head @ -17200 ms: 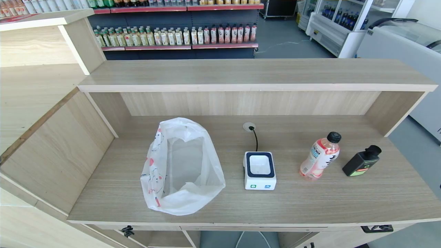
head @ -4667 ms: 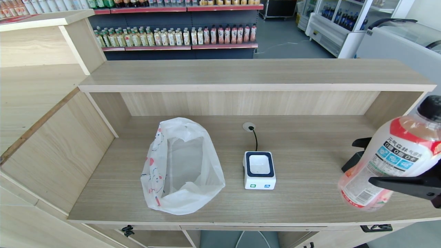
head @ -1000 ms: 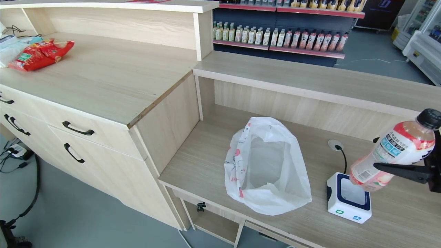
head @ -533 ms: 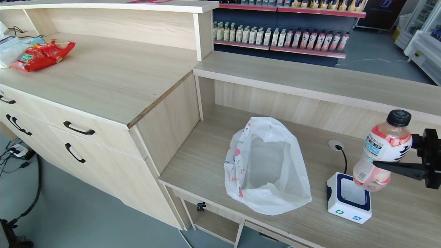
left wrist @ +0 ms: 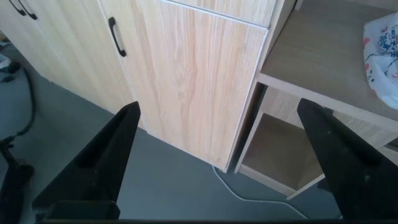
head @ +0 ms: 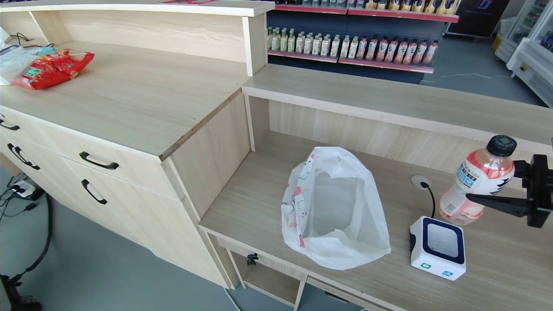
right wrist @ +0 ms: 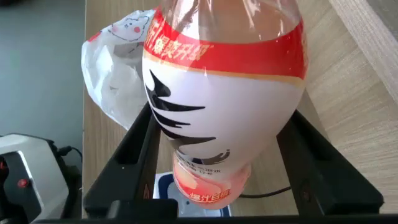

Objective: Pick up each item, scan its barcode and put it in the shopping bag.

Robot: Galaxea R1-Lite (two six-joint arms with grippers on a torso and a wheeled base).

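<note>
Right gripper (head: 474, 190): I'm seeing its black fingers clamping the bottle (head: 481, 175) at mid-body, one on each side; the right wrist view (right wrist: 222, 118) is showing the same squeeze around the white part of the label.
Bottle: it is hanging in the air, clear of the counter (head: 259, 203), tilting with its black cap pointing toward 1 o'clock. Its pink base is hovering at about 1 o'clock from the scanner (head: 438, 248), not touching it.
Label: a red band with white characters is wrapping the shoulder, black brush strokes are running across the white middle, and small blue panels plus fine print are sitting on the side – too small for me to read. In the right wrist view the bottle (right wrist: 224, 93) is turning the brush-stroke side to the camera.
Scanner: a white box with a dark blue frame round its window is sitting on the counter, green and blue stickers showing on its near face; its cable (head: 430, 196) is running off toward 12 o'clock.
Shopping bag (head: 335, 207): it is standing open at 9 o'clock from the scanner, white with red cartoon prints.
Left gripper (left wrist: 219, 106): its fingers are spreading wide with nothing between them – held well above the counter's height, pointing nearly level.
Background: a red snack packet (head: 52, 69) is lying on the higher counter at 10 o'clock from the bag, well apart.
</note>
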